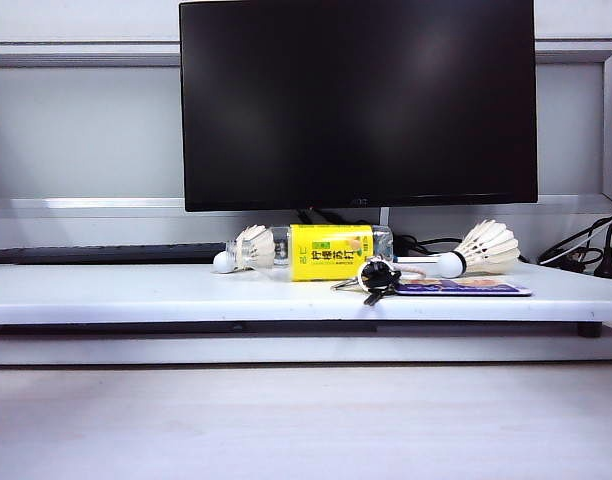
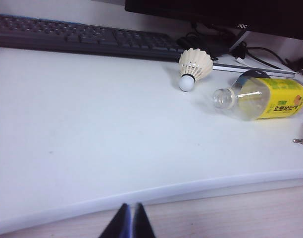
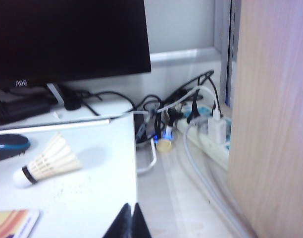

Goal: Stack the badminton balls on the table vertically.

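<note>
Two badminton balls lie on their sides on the white table (image 1: 136, 290). One shuttlecock (image 1: 248, 249) rests left of the yellow bottle, cork toward the front-left; the left wrist view shows it (image 2: 193, 67) far ahead of my left gripper (image 2: 131, 207). The other shuttlecock (image 1: 483, 250) lies right of the bottle, cork pointing left; in the right wrist view it (image 3: 46, 161) sits well ahead of my right gripper (image 3: 131, 208). Both grippers are shut and empty, held back short of the table's front edge. Neither arm appears in the exterior view.
A clear bottle with a yellow label (image 1: 331, 251) lies between the shuttlecocks. Keys (image 1: 374, 277) and a flat card (image 1: 464, 288) lie in front. A black monitor (image 1: 358, 100) and keyboard (image 2: 82, 38) stand behind. Cables and a power strip (image 3: 206, 136) crowd the space right of the table.
</note>
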Motion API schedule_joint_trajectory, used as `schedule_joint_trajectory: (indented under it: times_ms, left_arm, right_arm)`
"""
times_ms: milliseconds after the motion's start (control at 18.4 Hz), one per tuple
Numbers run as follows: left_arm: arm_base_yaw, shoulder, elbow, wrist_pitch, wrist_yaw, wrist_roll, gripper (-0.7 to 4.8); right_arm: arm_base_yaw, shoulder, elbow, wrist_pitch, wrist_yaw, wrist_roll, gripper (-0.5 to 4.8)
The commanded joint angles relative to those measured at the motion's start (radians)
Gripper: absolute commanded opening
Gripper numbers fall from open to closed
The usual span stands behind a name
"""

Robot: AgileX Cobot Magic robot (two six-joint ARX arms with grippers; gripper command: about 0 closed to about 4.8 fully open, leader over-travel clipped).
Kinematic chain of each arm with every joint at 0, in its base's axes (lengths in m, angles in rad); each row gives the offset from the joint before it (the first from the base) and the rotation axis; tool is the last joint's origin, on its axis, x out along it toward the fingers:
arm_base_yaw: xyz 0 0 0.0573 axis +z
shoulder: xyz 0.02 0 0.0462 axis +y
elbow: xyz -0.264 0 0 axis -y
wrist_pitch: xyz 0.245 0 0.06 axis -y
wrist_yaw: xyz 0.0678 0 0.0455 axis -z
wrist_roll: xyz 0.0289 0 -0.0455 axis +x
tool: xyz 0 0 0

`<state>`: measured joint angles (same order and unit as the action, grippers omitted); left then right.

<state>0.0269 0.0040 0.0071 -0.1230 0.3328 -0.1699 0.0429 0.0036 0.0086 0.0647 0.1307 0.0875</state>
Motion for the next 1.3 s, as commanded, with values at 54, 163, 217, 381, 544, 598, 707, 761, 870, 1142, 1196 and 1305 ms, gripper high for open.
schedule_joint_trajectory:
  times_ms: [54, 163, 217, 381, 544, 598, 707, 761, 870, 1142, 1196, 1305]
  left_arm:
    - [0.002, -0.003, -0.002, 0.004, 0.004, 0.002, 0.25]
    - [0.002, -0.003, -0.002, 0.005, 0.004, 0.002, 0.25]
    - [0.002, -0.003, -0.002, 0.005, 0.004, 0.002, 0.25]
    - [0.002, -0.003, -0.002, 0.006, 0.004, 0.001, 0.25]
    - [0.002, -0.003, -0.002, 0.03, 0.006, -0.182, 0.25]
    - [0.002, -0.003, -0.002, 0.052, 0.006, -0.272, 0.25]
    - [0.002, -0.003, -0.001, 0.118, 0.013, -0.381, 0.26]
    - [0.001, -0.003, -0.001, 0.162, 0.021, -0.423, 0.26]
    - [0.001, -0.003, 0.0, 0.258, 0.074, -0.433, 0.27]
    - [0.001, -0.003, 0.032, 0.335, 0.159, -0.424, 1.21]
    - [0.001, -0.003, 0.041, 0.333, 0.188, -0.41, 1.26]
    - [0.001, -0.003, 0.061, 0.328, 0.253, -0.389, 1.26]
  right_arm:
    - [0.0, -0.002, -0.006, -0.032, -0.002, 0.054, 0.0]
    - [0.0, -0.002, -0.006, -0.039, -0.002, 0.055, 0.0]
    - [0.0, -0.002, -0.006, -0.039, -0.002, 0.055, 0.0]
    - [0.0, -0.002, -0.006, -0.038, -0.005, 0.1, 0.0]
    - [0.0, -0.002, -0.006, -0.029, -0.097, 0.308, 0.0]
    - [0.0, -0.002, -0.006, -0.007, -0.171, 0.345, 0.03]
    - [0.001, -0.002, -0.003, 0.052, -0.328, 0.35, 0.22]
    - [0.002, -0.002, 0.006, 0.061, -0.375, 0.35, 0.22]
    - [0.001, -0.002, 0.063, -0.022, -0.384, 0.348, 0.22]
    - [0.001, 0.141, 0.335, -0.358, -0.37, 0.306, 0.22]
    - [0.001, 0.224, 0.406, -0.417, -0.406, 0.271, 0.22]
    - [0.002, 0.419, 0.563, -0.537, -0.484, 0.192, 0.22]
